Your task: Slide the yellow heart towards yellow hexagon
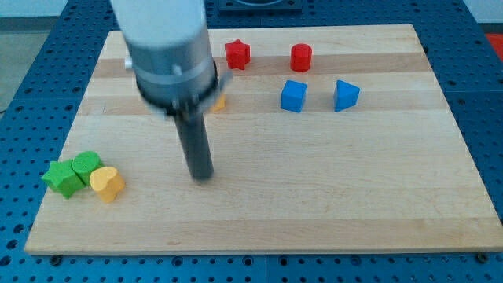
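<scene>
The yellow heart point(107, 183) lies near the board's left edge, touching a green block point(86, 164) and next to a green star point(63, 178). The yellow hexagon point(219, 102) is mostly hidden behind the arm's body; only a small yellow-orange edge shows, up and right of the heart. My tip point(202, 175) rests on the board, well to the right of the heart and below the hexagon, touching no block.
A red star point(237, 54) and a red cylinder point(301, 57) sit near the view's top. A blue cube point(293, 96) and a blue triangular block point(345, 95) lie right of the hexagon. The wooden board point(330, 189) ends at the blue surround.
</scene>
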